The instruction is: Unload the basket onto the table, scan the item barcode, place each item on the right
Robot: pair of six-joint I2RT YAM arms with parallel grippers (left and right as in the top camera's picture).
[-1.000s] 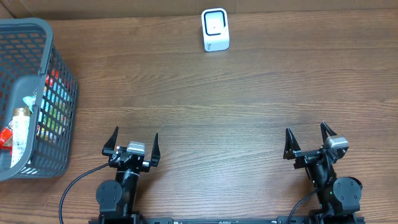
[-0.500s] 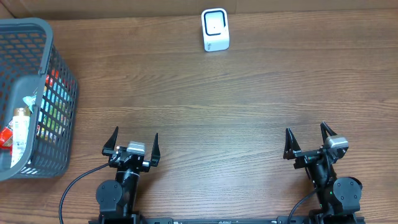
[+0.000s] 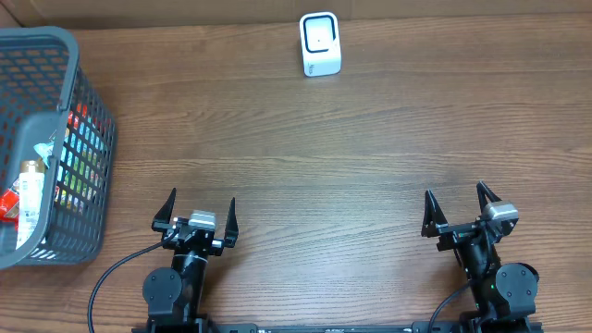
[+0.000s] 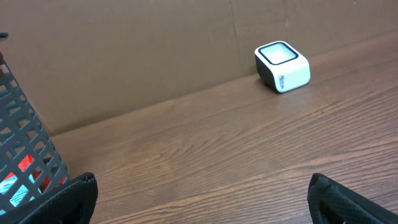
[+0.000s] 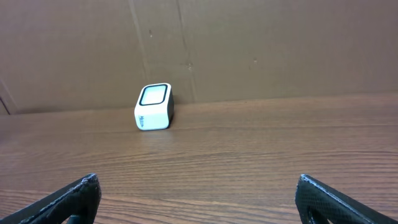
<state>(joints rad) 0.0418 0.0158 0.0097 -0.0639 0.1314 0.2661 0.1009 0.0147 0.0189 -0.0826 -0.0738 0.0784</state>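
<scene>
the left gripper (image 3: 202, 205) sits low at the near edge of the table (image 3: 305, 139), its two black fingers spread as wide as they go with nothing between them. in its wrist view only the finger tips show in the bottom corners, with bare wood between. far to the left of it stands a grey mesh basket (image 3: 57, 39), and the goods to be scanned lie inside it: a small bottle (image 3: 30, 194) with a pale label against the basket wall, a red-and-white packet (image 3: 7, 205) beside it at the frame edge, and bright coloured packaging (image 3: 79, 153) showing through the mesh. what each one is i cannot tell. at the far edge of the table, roughly midway between the two arms, the white barcode scanner (image 3: 320, 43) stands just in front of the brown cardboard wall (image 4: 124, 50), its dark-rimmed window tilted up toward the arms. on the right, the right gripper (image 3: 455, 196) rests at the near edge too, fingers fully apart and holding nothing, well apart from the scanner.
</scene>
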